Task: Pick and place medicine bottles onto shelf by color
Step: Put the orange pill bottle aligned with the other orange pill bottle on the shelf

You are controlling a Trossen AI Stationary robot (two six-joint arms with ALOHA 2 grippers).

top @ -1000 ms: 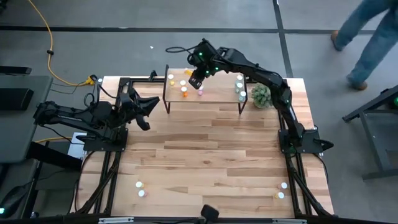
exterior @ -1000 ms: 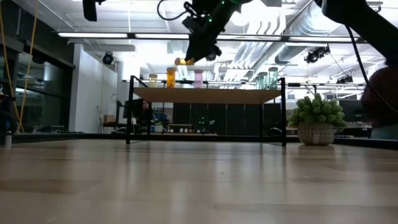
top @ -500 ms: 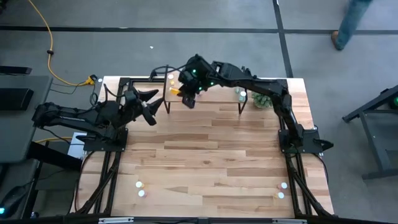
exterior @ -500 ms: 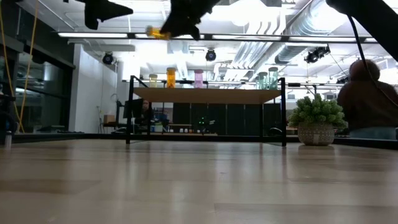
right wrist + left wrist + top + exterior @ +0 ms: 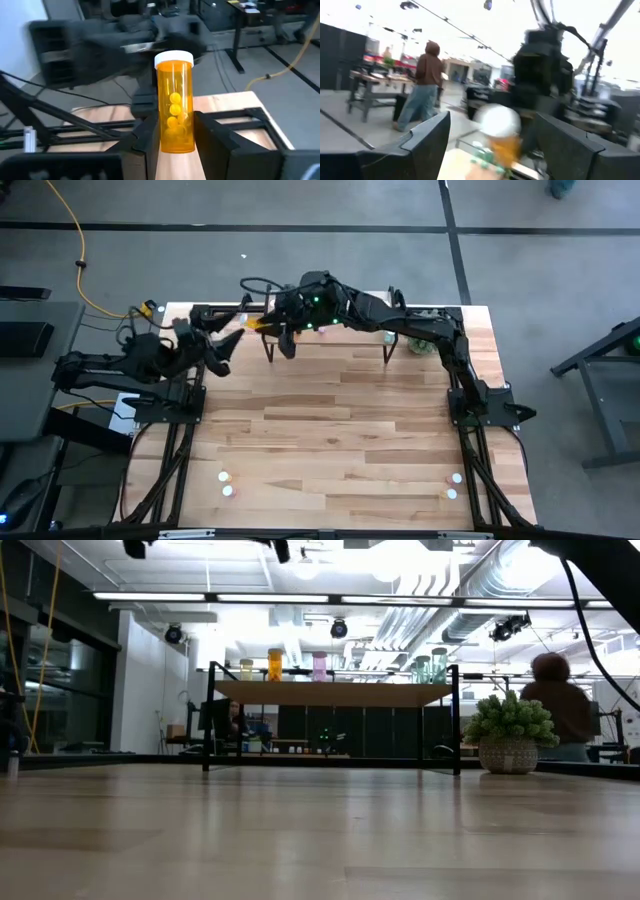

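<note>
An orange medicine bottle (image 5: 174,107) with a white cap is in my right gripper (image 5: 270,326), which is shut on it. It hangs high above the table's far left, just left of the shelf (image 5: 335,693). My left gripper (image 5: 226,340) faces it, open. Its two fingers (image 5: 427,142) stand either side of the bottle's cap (image 5: 497,121) without touching. On the shelf top stand a yellow (image 5: 246,669), an orange (image 5: 274,664) and a pink bottle (image 5: 319,666) at the left. Two teal ones (image 5: 431,667) are at the right. From above, my right arm hides most of the shelf. My right gripper pinches the orange bottle's lower body (image 5: 176,142), near its base, between its two fingers. The fingers (image 5: 146,137) reach about level from the table's right and lie along the bottle. The bottle sticks out past the fingertips, cap toward my left gripper, lifted clear of table and shelf.
A fuzzy green plant in a pot (image 5: 509,733) stands right of the shelf. Small bottles stand near the table's front edge, left (image 5: 226,483) and right (image 5: 453,485). A yellow cable (image 5: 85,270) runs on the floor beyond the far left corner. A person (image 5: 556,700) is in the room behind.
My right gripper has swung from above the shelf toward the table's left with the orange bottle, rising and tipping from pointing down to about level. The bottle now points its cap at my left gripper. My left gripper has shifted slightly toward the far edge.
</note>
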